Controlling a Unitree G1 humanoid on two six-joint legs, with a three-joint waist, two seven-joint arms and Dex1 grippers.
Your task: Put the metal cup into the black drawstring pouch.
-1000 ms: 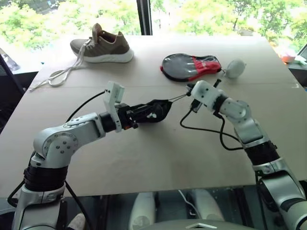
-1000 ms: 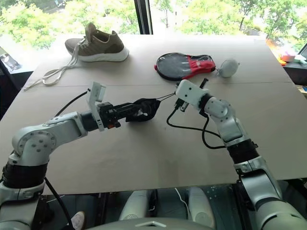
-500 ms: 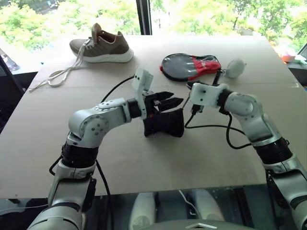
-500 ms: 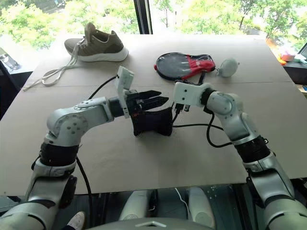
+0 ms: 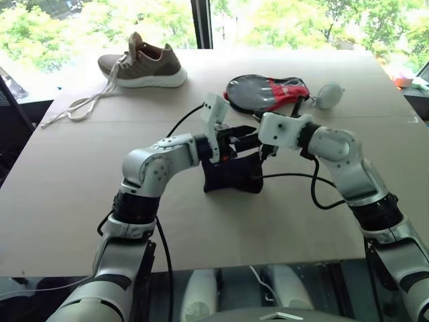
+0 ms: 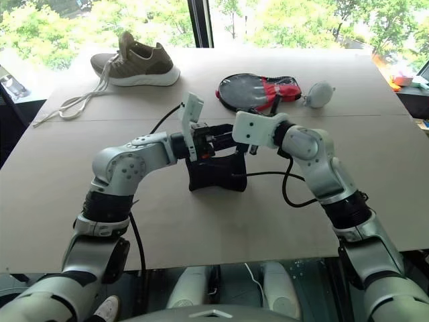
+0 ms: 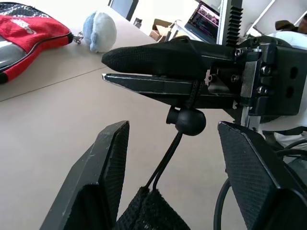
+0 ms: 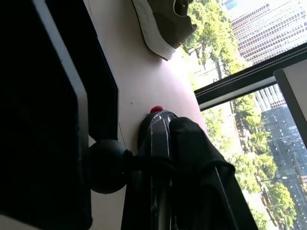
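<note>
Standing on the worktop (image 5: 80,201) mid-scene: the filled-out pouch (image 5: 233,173), likely weighted by the cup inside. Left gripper (image 7: 170,158), jaws open, straddling its cord (image 7: 165,160) and bead (image 7: 190,120). Right gripper (image 5: 263,144), jaws closed, pinching the cord above. Cup unseen. Best taking the bead, not the fabric.

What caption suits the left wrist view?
Open left gripper flanks the pouch cord's bead; the shut right gripper pinches the cord above it.
</note>
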